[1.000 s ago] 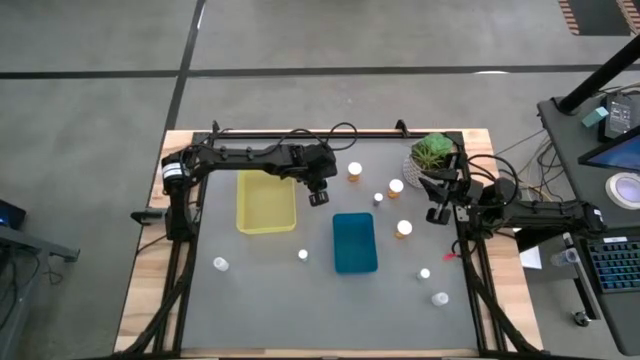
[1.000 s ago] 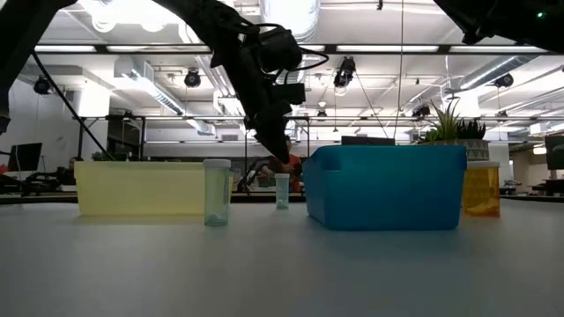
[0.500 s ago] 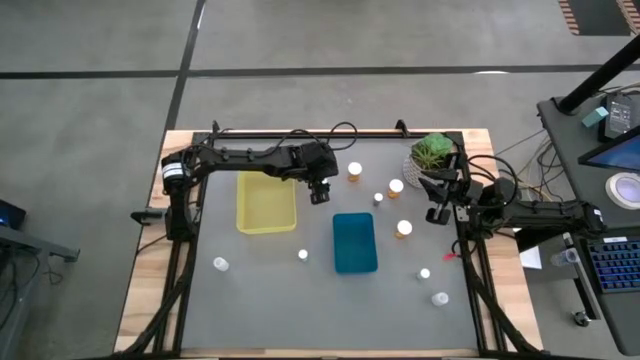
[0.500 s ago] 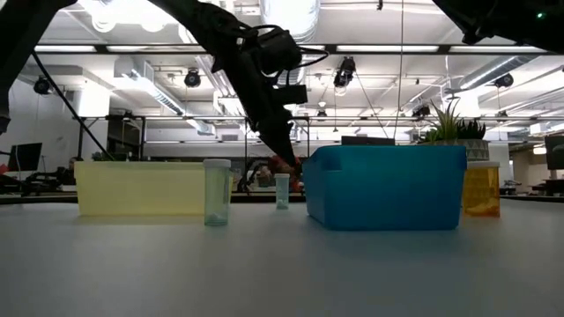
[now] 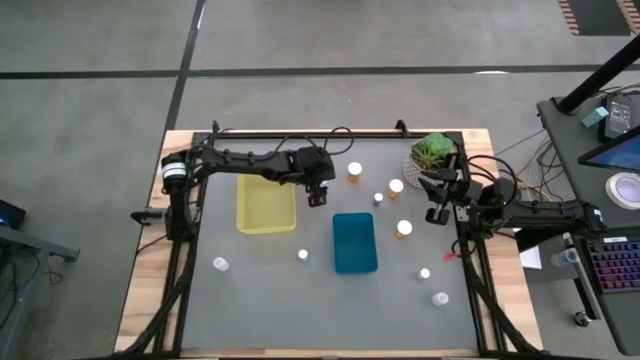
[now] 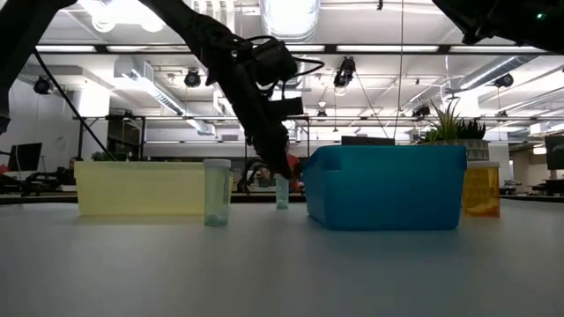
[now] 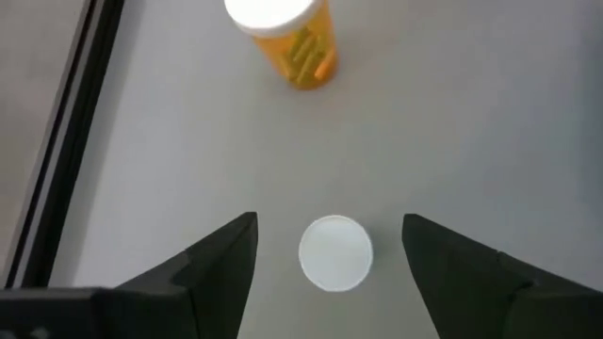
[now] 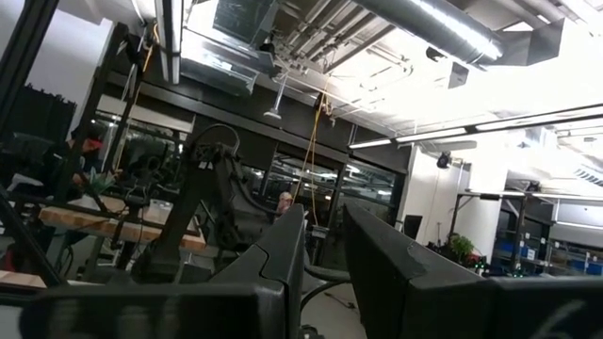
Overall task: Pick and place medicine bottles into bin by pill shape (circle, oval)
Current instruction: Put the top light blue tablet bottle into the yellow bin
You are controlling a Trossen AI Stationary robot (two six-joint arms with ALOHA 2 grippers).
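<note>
Left gripper [image 5: 318, 198], jaws newly sprung wide and empty, now straddles a white-capped bottle [image 7: 334, 251] at frame centre between yellow bin [image 5: 266, 203] and blue bin [image 5: 354, 242]: likely ready to grasp; right gripper [image 5: 437, 214] slightly open, idle right.

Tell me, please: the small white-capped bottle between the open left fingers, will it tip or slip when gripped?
The white-capped bottle stands upright on its base, so it probably stays put. It looks small, likely light. The left gripper straddles it evenly, so closing should not tip it; its round side could slip.
</note>
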